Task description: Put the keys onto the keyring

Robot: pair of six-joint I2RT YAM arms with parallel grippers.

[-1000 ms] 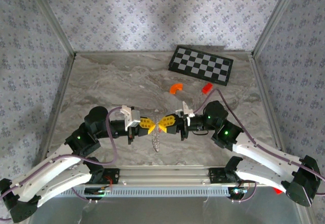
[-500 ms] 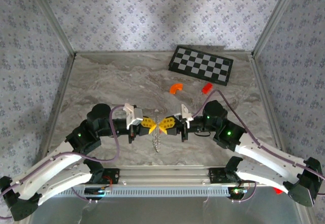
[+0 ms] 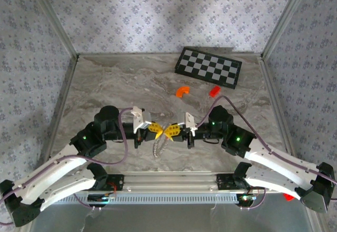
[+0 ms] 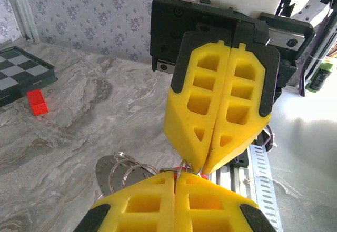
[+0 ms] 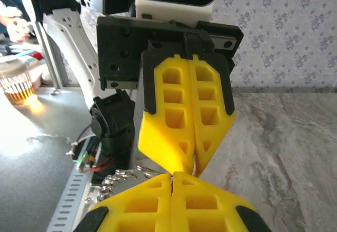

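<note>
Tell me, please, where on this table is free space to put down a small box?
The widest bare patch of the table is back-left, between the left wall and the checkered board. Another lies right of the red brick, toward the right wall. The front middle is crowded: the left tool and right tool meet there, the keyring hanging below them.

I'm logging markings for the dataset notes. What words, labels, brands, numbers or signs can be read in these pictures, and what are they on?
No text can be read.
Checkered board: black and white squares, no letters or numbers visible.
Green item at the right edge of the left wrist view: any print is too blurred to read.
</note>
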